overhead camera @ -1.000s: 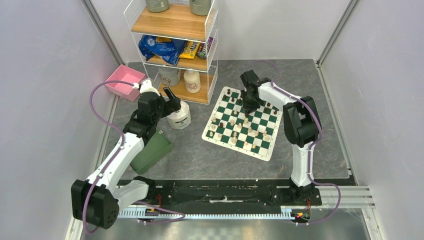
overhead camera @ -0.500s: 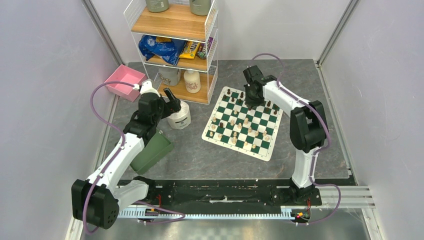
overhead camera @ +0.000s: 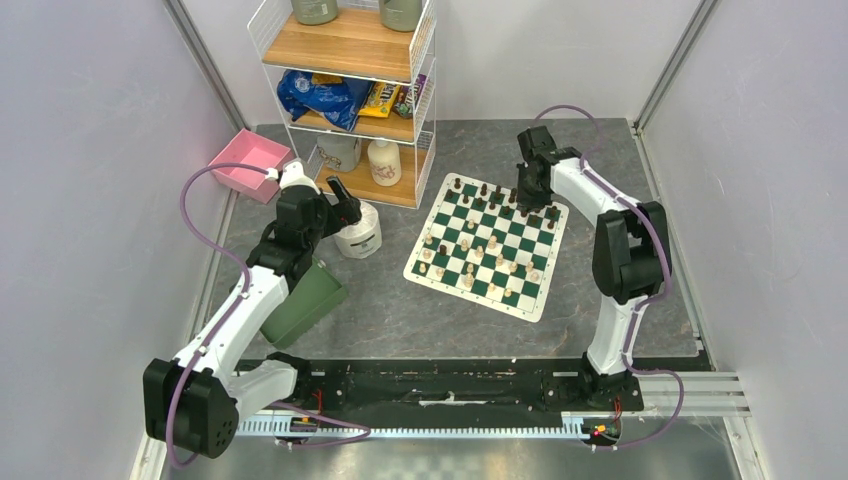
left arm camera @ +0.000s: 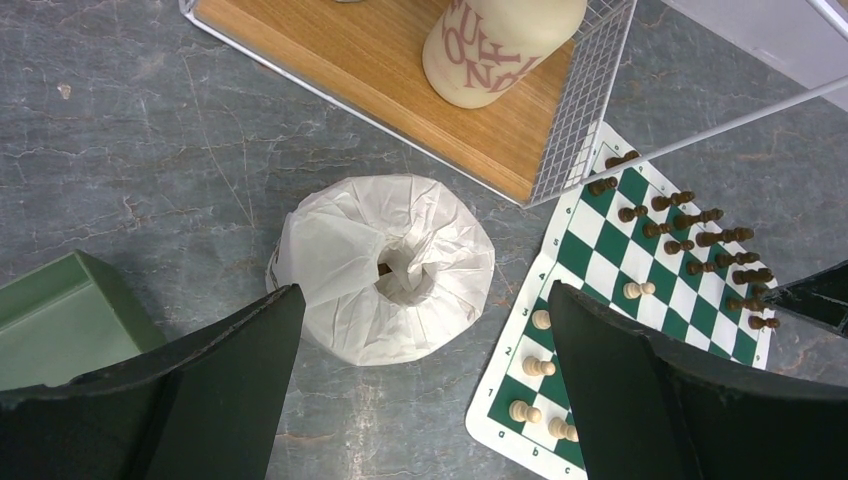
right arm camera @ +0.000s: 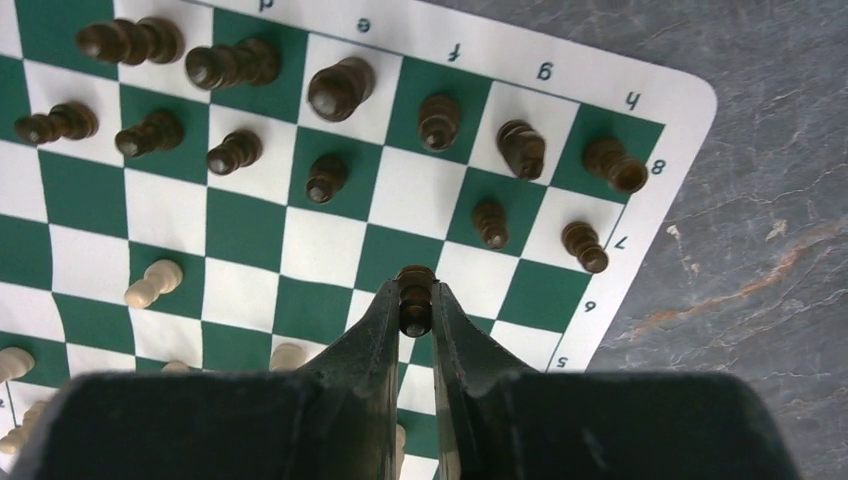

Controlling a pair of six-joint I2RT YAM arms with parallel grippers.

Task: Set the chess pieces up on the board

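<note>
Right wrist view looks straight down on the far right corner of the board (right arm camera: pixel 313 243), a green and white checkered mat lying at an angle on the right half of the desk (overhead camera: pixel 400 320), toward its far edge. My right pincer (right arm camera: pixel 415 302) is closed narrowly on one dark brown piece (right arm camera: pixel 416 280), held upright just above the board, a little nearer to me than the dark front row. The dark pieces (right arm camera: pixel 340 88) look nearly done: a back row runs along the board's far edge, and a second row stands in front of it with one bare square close to the piece I am carrying. My guess is that this piece belongs in that gap. The light pieces (right arm camera: pixel 150 283) are another matter. In the top external view they are scattered over the middle and near squares of the board, not in two full rows that I can make out. So I judge the dark side almost finished and the light side mostly left to do. My left pincer (left arm camera: pixel 418 300) stands wide, holding nothing, and hangs over a white toilet roll (left arm camera: pixel 385 265) in the left half of the desk, beside the wire shelf rack (left arm camera: pixel 450 130) and a green bin (left arm camera: pixel 60 320), well apart from the chess work.
</note>
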